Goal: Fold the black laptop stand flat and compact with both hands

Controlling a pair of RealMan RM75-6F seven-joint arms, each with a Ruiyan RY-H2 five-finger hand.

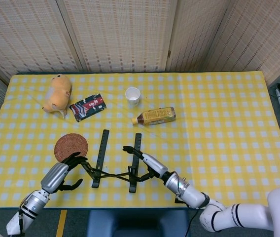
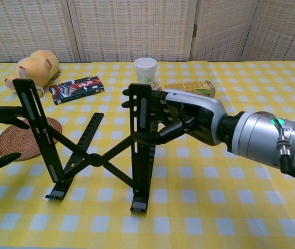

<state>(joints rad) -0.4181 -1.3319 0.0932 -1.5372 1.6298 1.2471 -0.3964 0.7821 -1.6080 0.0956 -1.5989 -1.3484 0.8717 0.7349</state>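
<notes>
The black laptop stand stands opened out near the table's front edge, its two upright bars joined by crossed links. My right hand holds the right bar near its top, fingers behind it and thumb against its side. In the head view my right hand reaches across that bar. My left hand is spread beside the left bar and holds nothing. Only its fingertips show at the left edge of the chest view.
A woven coaster lies just left of the stand, close to my left hand. Behind are a plush toy, a black packet, a paper cup and a lying tea bottle. The table's front edge is close.
</notes>
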